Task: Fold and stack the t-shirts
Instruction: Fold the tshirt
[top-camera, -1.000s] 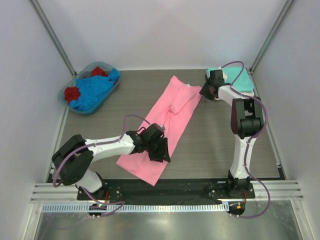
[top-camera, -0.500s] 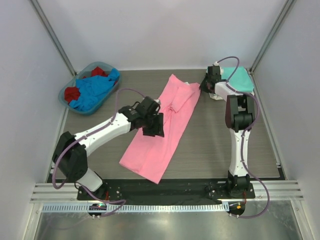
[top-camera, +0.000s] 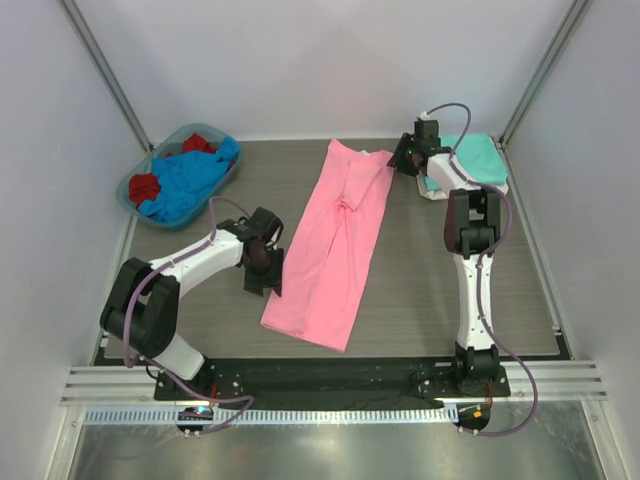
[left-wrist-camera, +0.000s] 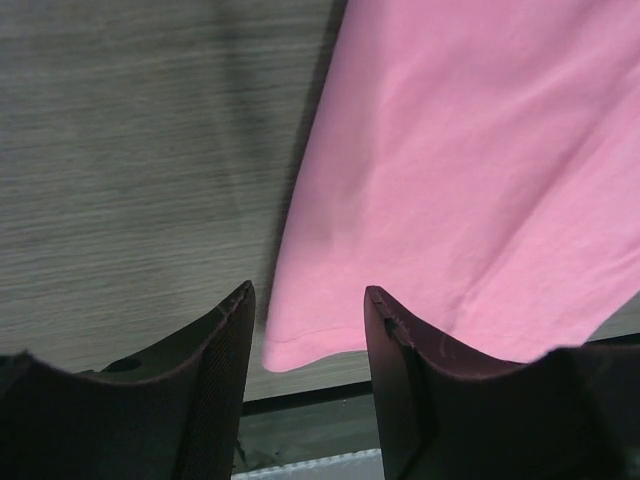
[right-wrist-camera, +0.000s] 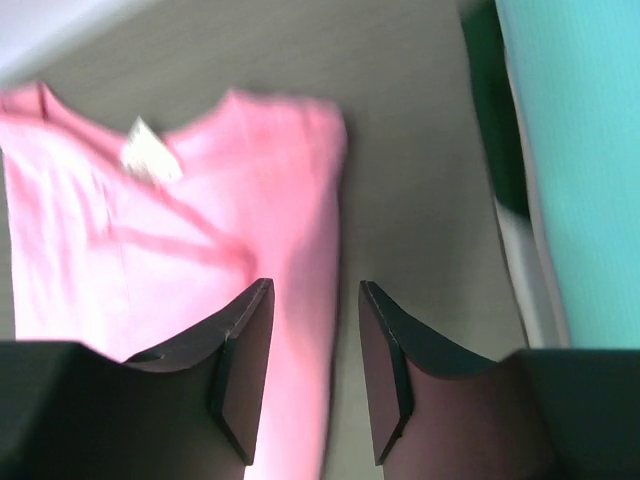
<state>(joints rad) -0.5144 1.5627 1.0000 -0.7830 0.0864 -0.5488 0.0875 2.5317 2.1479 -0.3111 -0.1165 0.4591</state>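
Beneath teal shirt (top-camera: 475, 158), white one (top-camera: 433, 191) barely visible; L & R jaws apart, empty.

left arm (top-camera: 195, 262) and right arm (top-camera: 473, 290): white links, black joints, purple cables (top-camera: 450, 106); dark wedge-shaped fingers (left-wrist-camera: 215, 380).

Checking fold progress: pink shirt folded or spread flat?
Partly folded: the pink t-shirt lies as a long narrow strip, sleeves tucked in, no crosswise fold yet.
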